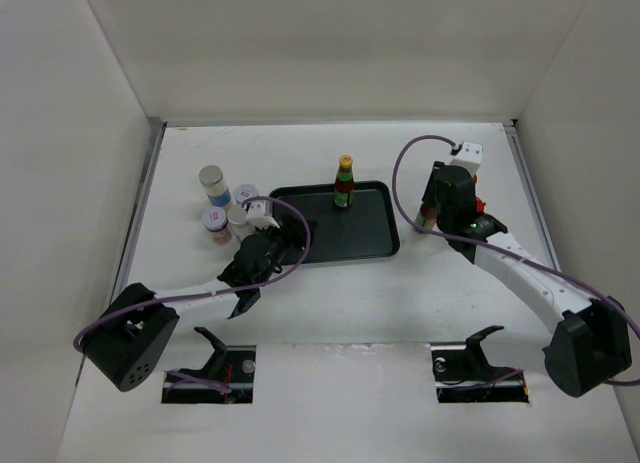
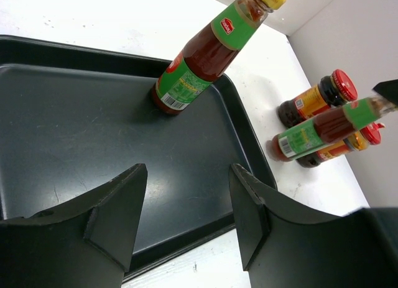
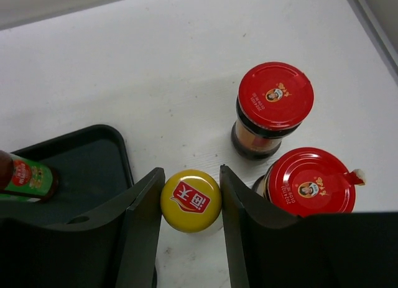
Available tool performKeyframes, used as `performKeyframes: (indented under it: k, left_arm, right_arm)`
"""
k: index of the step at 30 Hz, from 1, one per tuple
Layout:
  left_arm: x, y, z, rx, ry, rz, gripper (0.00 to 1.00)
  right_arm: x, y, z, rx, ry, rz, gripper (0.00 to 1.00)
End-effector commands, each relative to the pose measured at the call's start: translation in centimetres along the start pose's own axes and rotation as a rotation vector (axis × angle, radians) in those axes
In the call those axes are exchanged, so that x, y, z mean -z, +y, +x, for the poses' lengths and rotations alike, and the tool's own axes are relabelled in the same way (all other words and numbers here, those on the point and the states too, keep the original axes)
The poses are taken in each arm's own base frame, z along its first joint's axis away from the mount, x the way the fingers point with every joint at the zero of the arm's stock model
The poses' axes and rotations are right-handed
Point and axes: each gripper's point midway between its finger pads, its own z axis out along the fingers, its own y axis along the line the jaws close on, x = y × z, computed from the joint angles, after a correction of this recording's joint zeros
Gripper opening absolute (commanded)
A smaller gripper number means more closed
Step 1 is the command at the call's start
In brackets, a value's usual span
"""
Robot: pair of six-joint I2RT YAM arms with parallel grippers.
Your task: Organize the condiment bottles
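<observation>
Standing on tray: one slim bottle (image 1: 344, 183), upright at the far edge of the black tray (image 1: 370, 233), centre of the top view.
Second slim bottle (image 2: 311, 134): held up right of the tray; its yellow cap (image 3: 191, 199) sits between the right tool's fingers, lower middle of the right wrist view.
Right gripper (image 3: 191, 173): fingers flank the cap closely on both sides, gripping it.
Red-lidded jars (image 3: 275, 95): two, on the table just right of that bottle.
Left gripper (image 2: 186, 201): fingers apart, holding nothing, over the tray's near rim; tray bottle well apart, upper middle of the left wrist view.
Other jars (image 1: 211, 176): four clustered left of the tray, beside the left tool.
</observation>
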Motion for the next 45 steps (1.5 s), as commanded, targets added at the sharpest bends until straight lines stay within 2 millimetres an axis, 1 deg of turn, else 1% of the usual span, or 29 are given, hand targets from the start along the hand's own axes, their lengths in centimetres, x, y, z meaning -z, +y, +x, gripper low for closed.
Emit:
performKeyframes:
  k: [1, 2, 4, 5, 7, 10, 13, 14, 18, 21, 22, 25, 27, 29, 31, 32, 34, 35, 37, 38, 40, 41, 42, 43, 44, 45]
  left_arm:
    - [0.1, -1.1, -1.5, 0.027, -0.054, 0.049, 0.53]
    - [0.0, -1.0, -1.4, 0.028, -0.05, 0.047, 0.53]
    - [0.0, -1.1, -1.3, 0.03, -0.046, 0.05, 0.53]
    - [0.2, -1.4, -1.4, 0.03, -0.048, 0.057, 0.53]
    - [0.3, -1.4, -1.6, 0.021, -0.058, 0.057, 0.53]
    - [-0.4, -0.6, -0.8, 0.022, -0.037, 0.033, 0.52]
    - [-0.1, -1.4, -1.0, 0.017, -0.037, 0.062, 0.52]
    - [0.0, -1.5, -1.1, 0.014, -0.042, 0.062, 0.52]
    - [-0.2, -0.8, -1.0, 0.016, -0.039, 0.046, 0.52]
    - [-0.1, -1.4, -1.1, 0.011, -0.045, 0.06, 0.52]
    - [-0.2, -1.4, -0.8, 0.008, -0.036, 0.061, 0.52]
    - [-0.3, -1.1, -0.7, 0.014, -0.03, 0.056, 0.52]
    - [-0.1, -1.3, -1.1, 0.013, -0.041, 0.061, 0.52]
    - [-0.2, -1.2, -0.9, 0.007, -0.038, 0.056, 0.52]
    - [-0.4, -0.9, -0.6, 0.013, -0.026, 0.051, 0.52]
    - [-0.4, -1.0, -0.6, 0.013, -0.027, 0.052, 0.52]
    - [-0.3, -1.1, -0.9, 0.012, -0.035, 0.056, 0.53]
    - [-0.3, -1.1, -0.9, 0.01, -0.037, 0.054, 0.53]
    - [-0.4, -0.7, -0.7, 0.011, -0.031, 0.042, 0.54]
    - [-0.4, -0.7, -0.7, 0.013, -0.029, 0.044, 0.54]
    - [-0.3, -0.8, -0.9, 0.016, -0.036, 0.05, 0.55]
    - [-0.2, -0.9, -1.0, 0.014, -0.042, 0.05, 0.55]
    - [-0.2, -0.9, -1.0, 0.014, -0.042, 0.05, 0.55]
    - [-0.3, -0.8, -1.0, 0.013, -0.039, 0.046, 0.55]
    - [-0.4, -0.6, -0.9, 0.012, -0.038, 0.041, 0.55]
    - [-0.4, -0.5, -1.0, 0.014, -0.038, 0.038, 0.55]
  right_arm:
    - [3.0, 2.1, -11.1, -0.152, -0.278, -0.101, 0.26]
    - [3.1, 2.6, -11.5, -0.151, -0.281, -0.111, 0.26]
    - [3.0, 4.2, -12.4, -0.144, -0.284, -0.148, 0.26]
    - [3.1, 5.0, -12.5, -0.141, -0.284, -0.167, 0.26]
    - [2.9, 6.9, -12.4, -0.137, -0.28, -0.211, 0.26]
    - [2.2, 9.6, -12.2, -0.154, -0.28, -0.267, 0.26]
    - [1.0, 12.4, -11.8, -0.17, -0.292, -0.336, 0.26]
    - [0.4, 13.2, -11.4, -0.164, -0.289, -0.348, 0.26]
    - [-1.5, 15.2, -10.6, -0.161, -0.269, -0.362, 0.25]
    - [-2.1, 16.5, -10.3, -0.152, -0.263, -0.375, 0.25]
    - [-2.3, 16.7, -10.2, -0.147, -0.261, -0.374, 0.25]
    - [-3.1, 17.2, -9.5, -0.133, -0.249, -0.369, 0.25]
    - [-3.5, 17.2, -8.9, -0.119, -0.239, -0.358, 0.25]
    - [-3.9, 17.2, -8.3, -0.112, -0.229, -0.351, 0.25]
    - [-4.2, 17.3, -7.7, -0.105, -0.219, -0.35, 0.28]
    - [-4.4, 17.4, -7.4, -0.101, -0.214, -0.35, 0.33]
    - [-4.4, 17.5, -7.1, -0.088, -0.21, -0.349, 0.47]
    - [-4.1, 17.6, -6.9, -0.082, -0.209, -0.352, 0.54]
    - [-3.7, 17.3, -7.2, -0.083, -0.214, -0.35, 0.64]
    - [-3.5, 17.2, -7.5, -0.086, -0.217, -0.351, 0.67]
    - [-2.1, 16.6, -8.3, -0.095, -0.233, -0.365, 0.74]
    - [-1.2, 15.9, -8.9, -0.097, -0.245, -0.365, 0.76]
    - [-0.5, 15.2, -9.0, -0.1, -0.249, -0.363, 0.78]
    - [0.4, 14.2, -9.3, -0.115, -0.256, -0.356, 0.78]
    - [1.2, 13.0, -9.3, -0.129, -0.26, -0.343, 0.77]
    - [1.8, 11.7, -8.8, -0.146, -0.257, -0.315, 0.71]
